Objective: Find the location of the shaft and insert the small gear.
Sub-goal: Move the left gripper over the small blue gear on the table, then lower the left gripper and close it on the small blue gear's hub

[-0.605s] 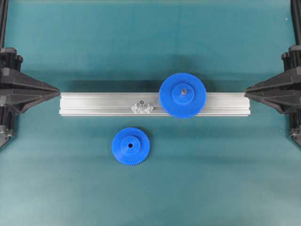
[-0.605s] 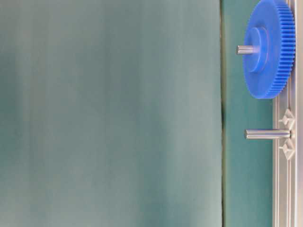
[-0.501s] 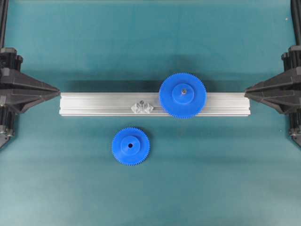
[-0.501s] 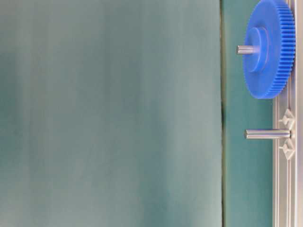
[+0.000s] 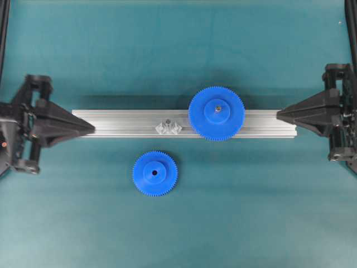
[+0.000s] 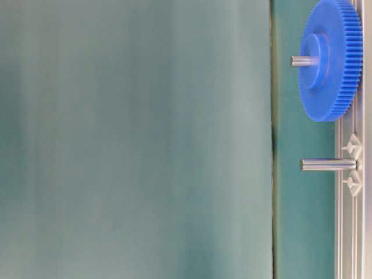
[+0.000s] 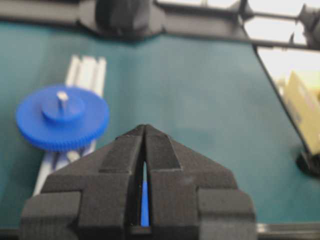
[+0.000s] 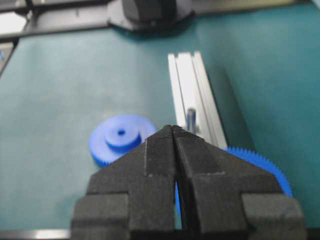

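Overhead: I see the small gear point(image 5: 155, 173) flat on the tabletop, near the rail's point(image 5: 122, 123) front edge, untouched. The shaft point(image 5: 168, 121) stands bare on the rail, just left of the big gear point(image 5: 216, 113). Left gripper point(image 5: 89, 127) and right gripper point(image 5: 280, 114) point at the rail's ends, both pinched together, empty.

Table-level: the shaft point(image 6: 328, 165) sticks clear of the rail, nothing on it, so the seat is free.

Left wrist: fingers point(image 7: 127, 150) together.

Right wrist: fingers point(image 8: 160, 145) together; small gear point(image 8: 121, 138) hub up, ready to grab.

No legible text, labels, brand marks, numbers or signs were found in any view, nothing readable was noted on any surface.
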Controlling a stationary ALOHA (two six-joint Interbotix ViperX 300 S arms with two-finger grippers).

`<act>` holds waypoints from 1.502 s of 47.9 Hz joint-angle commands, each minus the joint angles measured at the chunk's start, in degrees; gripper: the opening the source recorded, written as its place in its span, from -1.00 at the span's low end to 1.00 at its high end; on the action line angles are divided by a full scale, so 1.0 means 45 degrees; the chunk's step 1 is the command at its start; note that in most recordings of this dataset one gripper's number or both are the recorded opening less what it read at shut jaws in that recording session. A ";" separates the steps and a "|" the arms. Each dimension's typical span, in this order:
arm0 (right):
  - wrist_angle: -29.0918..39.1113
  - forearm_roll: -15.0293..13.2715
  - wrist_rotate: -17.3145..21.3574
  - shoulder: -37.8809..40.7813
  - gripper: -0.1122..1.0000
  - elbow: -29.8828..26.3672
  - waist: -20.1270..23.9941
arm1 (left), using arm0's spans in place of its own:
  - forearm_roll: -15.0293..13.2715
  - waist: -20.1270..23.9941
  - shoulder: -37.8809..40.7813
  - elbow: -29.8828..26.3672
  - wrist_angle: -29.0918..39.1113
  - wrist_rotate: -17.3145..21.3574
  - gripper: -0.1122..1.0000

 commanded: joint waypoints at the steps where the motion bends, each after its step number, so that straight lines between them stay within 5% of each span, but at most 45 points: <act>1: 0.0137 0.0020 0.0117 0.0117 -0.78 -0.0176 0.0059 | 0.0039 -0.0215 0.0527 -0.0645 0.0312 0.0020 -0.84; 46: 0.1152 0.0000 0.0117 0.0098 -0.78 -0.0117 0.0059 | 0.0059 -0.0781 0.5820 -0.3379 0.2109 0.0156 -0.84; 72: 0.1152 0.0000 0.0117 0.0078 -0.78 -0.0059 0.0059 | 0.0059 -0.0801 0.7969 -0.5762 0.4844 0.0078 -0.84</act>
